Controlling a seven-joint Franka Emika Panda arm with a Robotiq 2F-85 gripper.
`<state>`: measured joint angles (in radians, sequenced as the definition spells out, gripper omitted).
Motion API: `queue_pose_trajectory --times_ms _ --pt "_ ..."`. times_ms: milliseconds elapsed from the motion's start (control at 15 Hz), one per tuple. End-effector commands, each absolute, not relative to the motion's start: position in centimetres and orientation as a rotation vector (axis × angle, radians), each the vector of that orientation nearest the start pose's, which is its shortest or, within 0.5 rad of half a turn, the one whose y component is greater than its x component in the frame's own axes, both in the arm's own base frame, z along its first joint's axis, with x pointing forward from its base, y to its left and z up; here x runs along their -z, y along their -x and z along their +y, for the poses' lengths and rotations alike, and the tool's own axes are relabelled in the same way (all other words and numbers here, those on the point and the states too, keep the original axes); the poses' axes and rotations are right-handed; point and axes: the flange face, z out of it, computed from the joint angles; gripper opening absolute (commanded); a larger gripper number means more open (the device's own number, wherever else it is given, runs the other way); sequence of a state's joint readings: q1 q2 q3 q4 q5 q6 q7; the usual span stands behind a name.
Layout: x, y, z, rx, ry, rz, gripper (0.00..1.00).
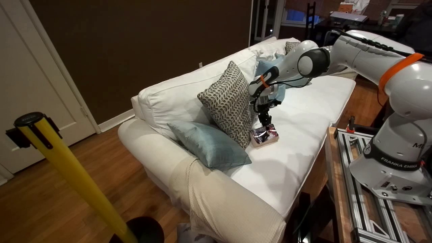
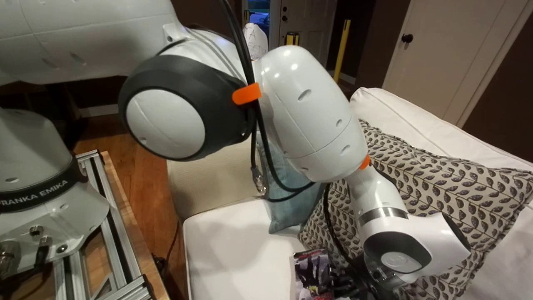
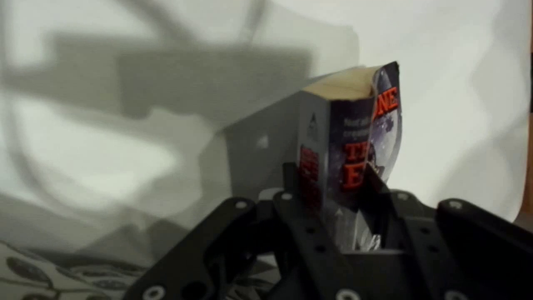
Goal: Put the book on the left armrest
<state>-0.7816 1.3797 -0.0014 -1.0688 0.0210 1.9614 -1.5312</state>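
The book (image 1: 264, 135) has a dark cover with red letters and pale page edges. It is over the white seat near the patterned cushion, and shows in an exterior view (image 2: 312, 271) and upright in the wrist view (image 3: 349, 137). My gripper (image 3: 331, 171) has one finger against the spine and one against the cover, which bows outward. It also shows in an exterior view (image 1: 266, 120). I cannot tell whether the book touches the seat. The left armrest (image 1: 145, 141) is the broad cream-white arm, partly under a beige blanket, apart from the gripper. It also shows in an exterior view (image 2: 216, 179).
A grey leaf-patterned cushion (image 1: 227, 104) leans beside the gripper. A blue cushion (image 1: 209, 145) lies between the book and the armrest. The long white backrest (image 1: 179, 98) runs behind. A yellow post (image 1: 74, 172) stands outside the armrest.
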Motion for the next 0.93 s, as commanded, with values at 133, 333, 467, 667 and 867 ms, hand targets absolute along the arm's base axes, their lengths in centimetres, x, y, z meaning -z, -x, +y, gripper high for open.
queue_pose_trajectory --times_ms 133,333,467,667,867 --pt "0.9 -46.1 -43.6 -0.168 2.342 -1.153 0.13" --pt "-2.4 -46.1 -41.9 -0.129 2.295 -1.246 0.13" --pt "-4.8 -46.2 -40.4 -0.109 2.269 -1.300 0.13" --pt "-8.1 -46.6 -37.9 -0.061 2.253 -1.405 0.13" --pt "-11.7 -47.8 -34.8 0.024 2.284 -1.536 0.13"
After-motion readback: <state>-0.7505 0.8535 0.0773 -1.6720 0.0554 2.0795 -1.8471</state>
